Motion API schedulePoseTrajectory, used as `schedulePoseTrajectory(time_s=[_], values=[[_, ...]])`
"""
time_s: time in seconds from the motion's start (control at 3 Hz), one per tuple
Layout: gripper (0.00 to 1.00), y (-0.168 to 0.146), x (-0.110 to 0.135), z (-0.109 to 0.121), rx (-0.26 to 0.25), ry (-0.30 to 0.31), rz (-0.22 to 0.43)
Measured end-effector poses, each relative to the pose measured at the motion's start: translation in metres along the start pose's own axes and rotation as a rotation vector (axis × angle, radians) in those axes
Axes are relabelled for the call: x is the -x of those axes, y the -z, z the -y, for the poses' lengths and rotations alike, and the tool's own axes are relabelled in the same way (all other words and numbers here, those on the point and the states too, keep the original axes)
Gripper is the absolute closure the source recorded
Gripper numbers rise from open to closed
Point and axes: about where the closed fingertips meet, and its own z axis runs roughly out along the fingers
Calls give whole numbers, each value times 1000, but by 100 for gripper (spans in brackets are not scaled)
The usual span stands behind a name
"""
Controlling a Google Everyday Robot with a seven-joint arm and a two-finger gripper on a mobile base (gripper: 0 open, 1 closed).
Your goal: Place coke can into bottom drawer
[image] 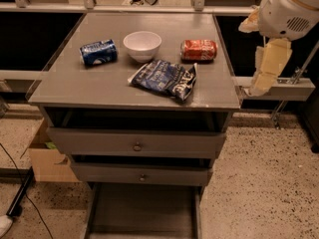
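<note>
The coke can (199,49) lies on its side at the back right of the grey cabinet top (75,88), red-orange with white lettering. The bottom drawer (144,210) is pulled out at the lower edge of the camera view, a shallow grey tray with nothing in it. My gripper (260,86) hangs off the cabinet's right edge, pointing down, to the right of the can and a little nearer the camera, apart from it. It holds nothing that I can see.
A dark blue can (98,52), a white bowl (142,45) and a blue snack bag (164,78) lie on the cabinet top. Two knobbed drawers (137,146) stand slightly ajar above the bottom one. A cardboard box (47,158) sits on the floor at left.
</note>
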Motion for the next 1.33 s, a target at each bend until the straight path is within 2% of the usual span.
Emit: schedulePoseTrajectory(time_s=[0.33,1.33], values=[[0,-5,1,12,-3,17,4],[0,-55,26,89,13,135,25]])
